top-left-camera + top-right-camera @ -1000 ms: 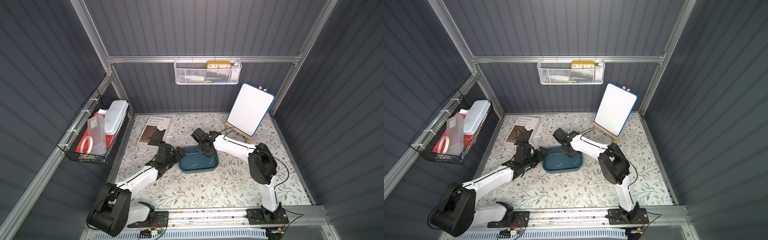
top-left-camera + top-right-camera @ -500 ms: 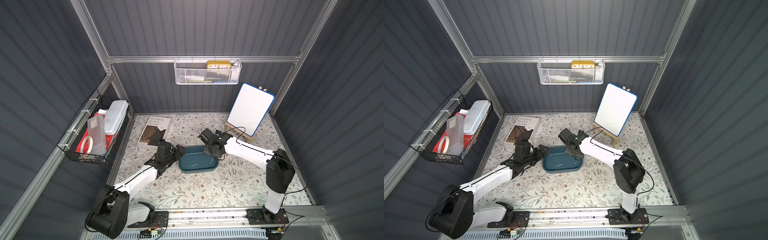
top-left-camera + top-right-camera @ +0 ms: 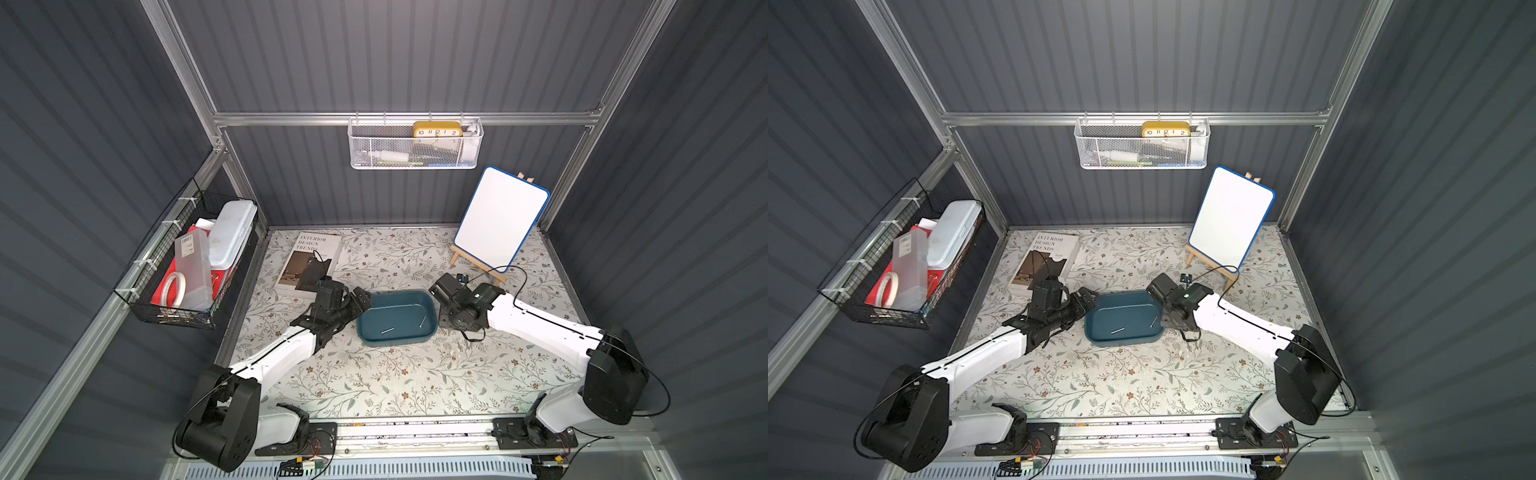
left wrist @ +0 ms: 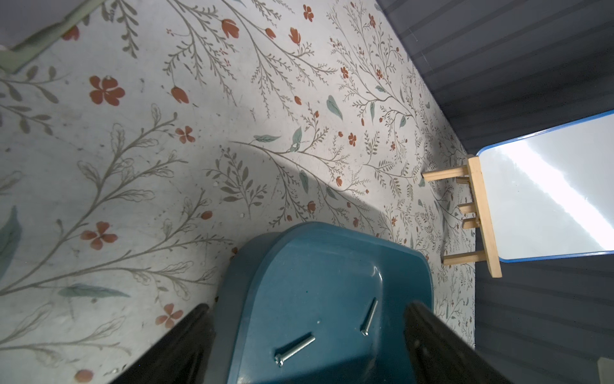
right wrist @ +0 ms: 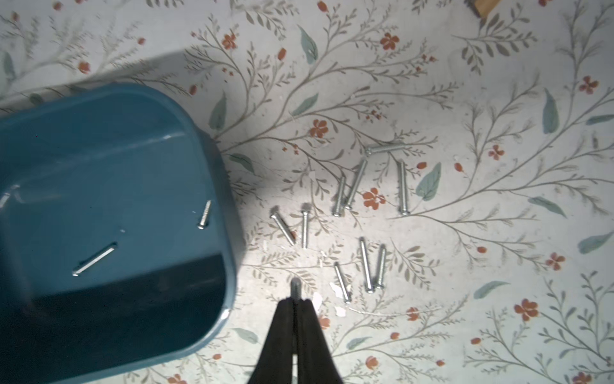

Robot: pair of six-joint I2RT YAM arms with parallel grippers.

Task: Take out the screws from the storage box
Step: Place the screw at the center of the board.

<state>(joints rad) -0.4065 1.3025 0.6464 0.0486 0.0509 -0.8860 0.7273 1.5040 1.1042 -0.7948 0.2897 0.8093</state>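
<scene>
Two screws lie loose on the floor of the teal storage box, which sits on the floral bench between my arms. My right pincer is clenched on another screw just beside the box. Nine more lie scattered on the bench nearby. My left pincer stands spread wide at the box's opposite end; I cannot tell whether it touches the wall.

On the floral tabletop a book lies well apart from a whiteboard on a wooden easel, a white mesh basket holds a yellow clock, and a black wire basket holds a white lidded box, a clear case and a tape roll.
</scene>
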